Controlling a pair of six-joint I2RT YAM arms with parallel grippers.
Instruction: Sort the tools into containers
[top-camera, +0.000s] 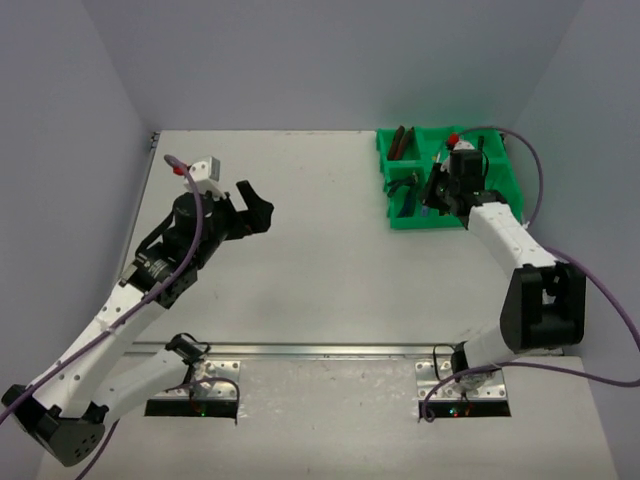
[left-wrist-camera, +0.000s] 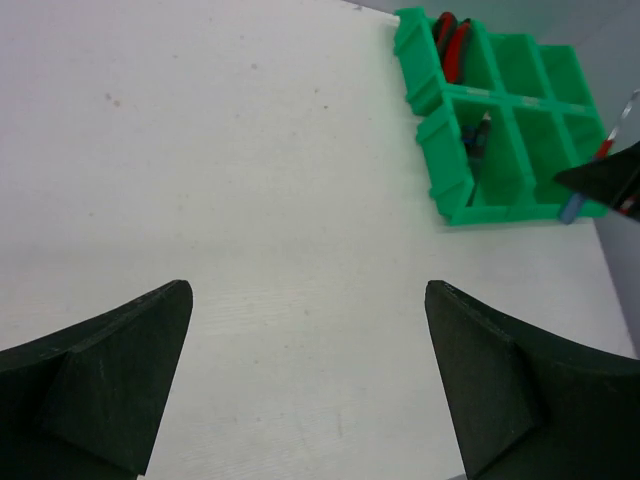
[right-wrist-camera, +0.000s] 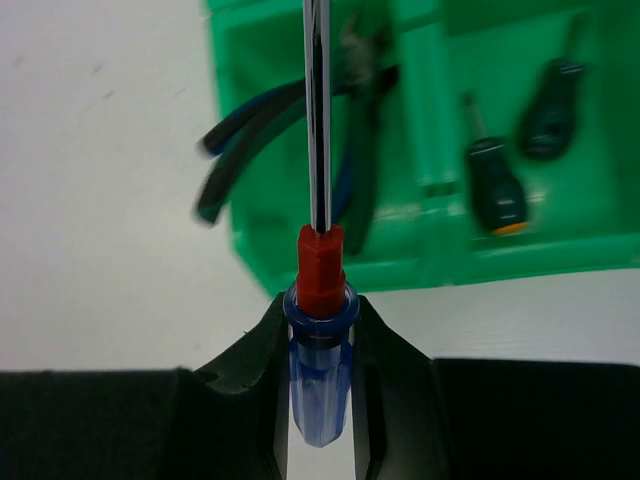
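Note:
The green six-compartment tray (top-camera: 430, 222) stands at the table's far right. My right gripper (top-camera: 440, 190) hovers over its near-left part, shut on a blue-handled screwdriver (right-wrist-camera: 320, 390) with a red collar. The steel shaft points ahead over the tray (right-wrist-camera: 400, 262). Below it, dark blue-handled pliers (right-wrist-camera: 250, 130) lie in a compartment with their handles sticking out over the tray's edge. Two black-handled screwdrivers (right-wrist-camera: 495, 190) lie in the neighbouring compartment. Red-black pliers (left-wrist-camera: 452, 45) lie in the far-left compartment. My left gripper (top-camera: 255, 205) is open and empty above bare table, well left of the tray (left-wrist-camera: 505, 212).
The white table is enclosed by grey walls at the left, back and right. A metal rail (top-camera: 330, 350) runs across the near edge by the arm bases. The right gripper's tip (left-wrist-camera: 610, 180) shows at the edge of the left wrist view.

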